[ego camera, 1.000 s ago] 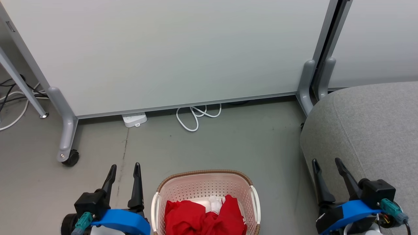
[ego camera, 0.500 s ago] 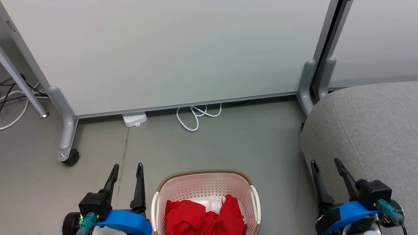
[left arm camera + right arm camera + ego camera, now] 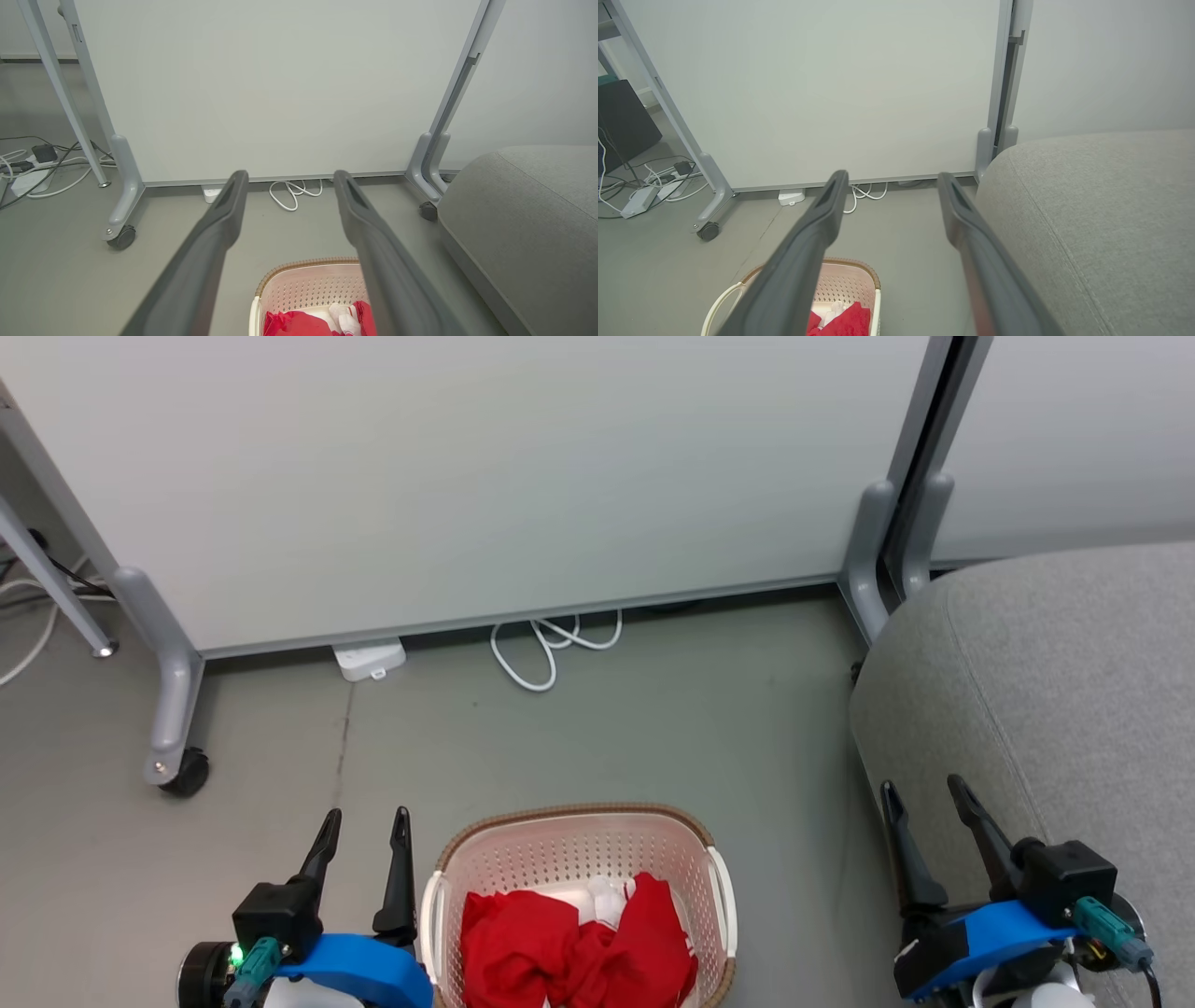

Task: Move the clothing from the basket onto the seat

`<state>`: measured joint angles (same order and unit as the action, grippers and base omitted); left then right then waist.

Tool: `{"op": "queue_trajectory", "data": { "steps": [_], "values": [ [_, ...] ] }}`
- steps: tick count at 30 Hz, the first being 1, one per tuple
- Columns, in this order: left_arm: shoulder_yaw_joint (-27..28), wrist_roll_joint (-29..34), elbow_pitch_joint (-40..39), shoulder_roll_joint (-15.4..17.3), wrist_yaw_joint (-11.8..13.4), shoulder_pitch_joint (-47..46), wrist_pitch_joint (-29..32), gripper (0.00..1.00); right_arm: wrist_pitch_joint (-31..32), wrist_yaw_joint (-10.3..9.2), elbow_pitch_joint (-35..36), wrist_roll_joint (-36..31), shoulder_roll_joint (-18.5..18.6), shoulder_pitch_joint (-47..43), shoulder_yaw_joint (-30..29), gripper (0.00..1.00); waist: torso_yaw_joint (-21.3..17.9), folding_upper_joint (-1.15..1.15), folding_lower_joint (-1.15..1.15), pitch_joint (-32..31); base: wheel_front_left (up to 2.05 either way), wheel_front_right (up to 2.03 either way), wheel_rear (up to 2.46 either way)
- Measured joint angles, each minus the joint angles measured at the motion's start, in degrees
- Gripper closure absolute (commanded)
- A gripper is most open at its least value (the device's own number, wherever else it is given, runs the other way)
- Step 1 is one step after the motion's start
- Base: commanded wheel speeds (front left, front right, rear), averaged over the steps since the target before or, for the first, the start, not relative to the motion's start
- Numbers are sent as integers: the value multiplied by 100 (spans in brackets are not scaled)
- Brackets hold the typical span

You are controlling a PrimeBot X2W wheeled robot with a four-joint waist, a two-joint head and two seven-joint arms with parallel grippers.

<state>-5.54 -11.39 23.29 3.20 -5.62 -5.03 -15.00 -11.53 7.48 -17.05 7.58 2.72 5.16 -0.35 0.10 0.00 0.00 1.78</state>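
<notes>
Red clothing (image 3: 579,947) with a bit of white lies bunched in the cream basket (image 3: 569,826) with a brown rim, on the floor at the bottom middle of the head view. The grey seat (image 3: 1055,681) rises at the right. My left gripper (image 3: 366,817) stands open and empty just left of the basket. My right gripper (image 3: 922,789) is open and empty in front of the seat's rounded edge. In the left wrist view the basket (image 3: 308,273) and clothing (image 3: 299,323) sit low between the fingers. The right wrist view has the basket (image 3: 859,273) at lower left and the seat (image 3: 1092,200) at right.
A pale partition panel (image 3: 467,476) on grey feet with a caster (image 3: 182,773) stands behind. A white power strip (image 3: 371,659) and a looped white cable (image 3: 546,649) lie at its base. More cables (image 3: 37,163) lie at far left.
The head view has shifted, so the floor, basket and panel sit slightly upper-left in the picture. Both grippers stay open in about the same places.
</notes>
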Motion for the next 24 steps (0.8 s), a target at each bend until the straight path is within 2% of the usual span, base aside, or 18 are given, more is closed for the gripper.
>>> {"op": "queue_trajectory", "data": {
  "steps": [8,12,13,18,24],
  "values": [
    [-280,163,499,244,-92,-451,69,0,-91,0,144,79,4,338,180,0,-224,0,0,600,0,0,0],
    [-478,200,876,514,-137,-937,219,0,-178,0,169,196,5,683,344,0,-423,0,0,1241,0,0,0],
    [-478,200,876,514,-137,-937,219,0,-178,0,169,196,5,683,344,0,-423,0,0,1241,0,0,0],
    [-708,191,1348,732,-157,-1535,368,0,-283,0,149,339,8,1150,536,0,-686,0,1,2087,0,0,0],
    [-1203,223,1834,951,-177,-2089,588,0,-336,0,119,546,11,1578,772,0,-994,0,1,2874,0,0,0]
  ]
}}
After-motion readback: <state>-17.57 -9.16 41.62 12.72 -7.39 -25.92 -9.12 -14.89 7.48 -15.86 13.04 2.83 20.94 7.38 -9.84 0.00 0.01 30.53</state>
